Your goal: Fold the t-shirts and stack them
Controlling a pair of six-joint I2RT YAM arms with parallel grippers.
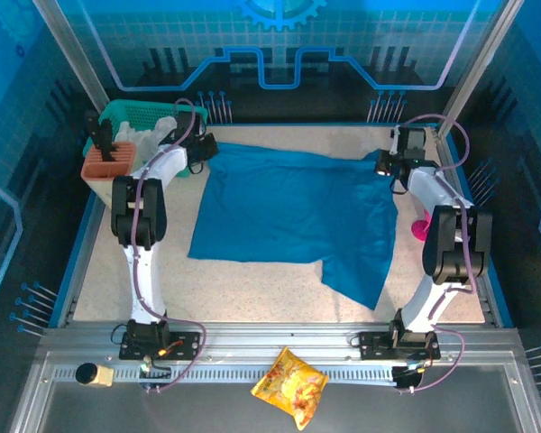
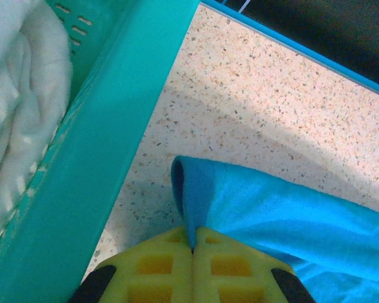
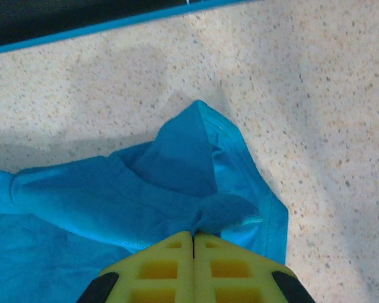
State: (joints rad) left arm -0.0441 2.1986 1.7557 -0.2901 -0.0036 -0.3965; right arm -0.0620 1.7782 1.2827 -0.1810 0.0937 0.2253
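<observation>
Teal-blue t-shirt (image 1: 288, 216) lies spread over the speckled table (image 1: 252, 289). It stretches from the left pincer (image 2: 192, 243) to the right pincer (image 3: 193, 235), which both sit at its far edge. One loose flap of the shirt trails back toward the arm bases.

A green basket (image 1: 131, 113) stands just left of the left pincer and holds bundled white cloth (image 2: 25, 95). An orange tub (image 1: 104, 162) sits against the basket, further left of that pincer and a little behind it. A yellow snack bag (image 1: 290, 386) lies on the metal rail (image 1: 216, 372), well behind both pincers and between the arm bases. A pink cup (image 1: 419, 228) sits behind the right pincer, partly hidden by that arm, just beside the shirt's right edge.

The left pincer is clenched on a fold at the shirt's far left corner, and a small loop of fabric stands up just ahead of it. The right pincer is clenched on bunched fabric at the far right corner, where the hem rises to a point just ahead of it.
</observation>
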